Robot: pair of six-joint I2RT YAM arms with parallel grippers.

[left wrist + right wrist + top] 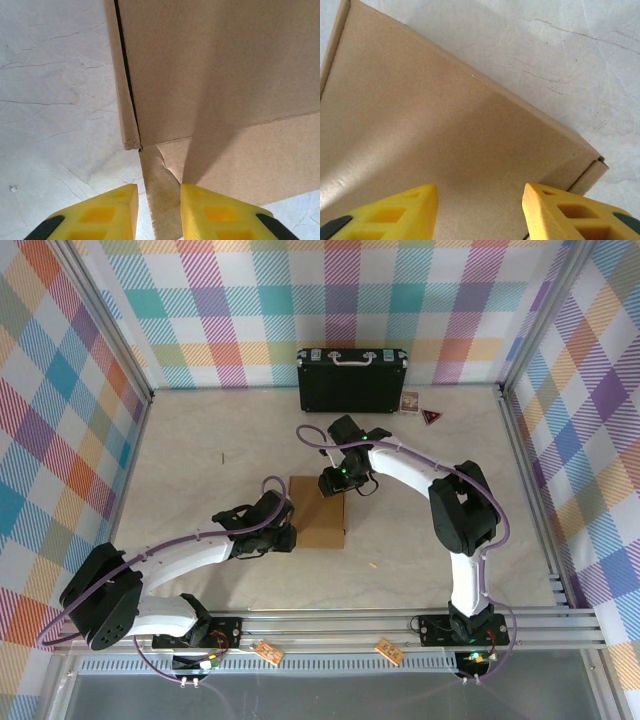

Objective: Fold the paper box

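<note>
Paper box (318, 512) of plain brown cardboard lies flat on the pale tabletop (200, 450), about midway between the two arms. At the paper box's left edge, close to its near corner, the left hand (159, 202) is partly open over a narrow cardboard side flap. The strip stands between the two yellow fingers (112, 212), and a small tear shows where it meets the wider panel. Over the box's far right corner is the right hand (480, 207), its yellow fingers spread wide above the smooth top panel with nothing clamped between them. Whether the tips touch the cardboard cannot be told. Behind the box and well apart from it, a black case (352, 380) with a silver handle stands against the checked back wall. Farther right behind the box lie a small card (410, 402) and a dark triangular piece (431, 417).
</note>
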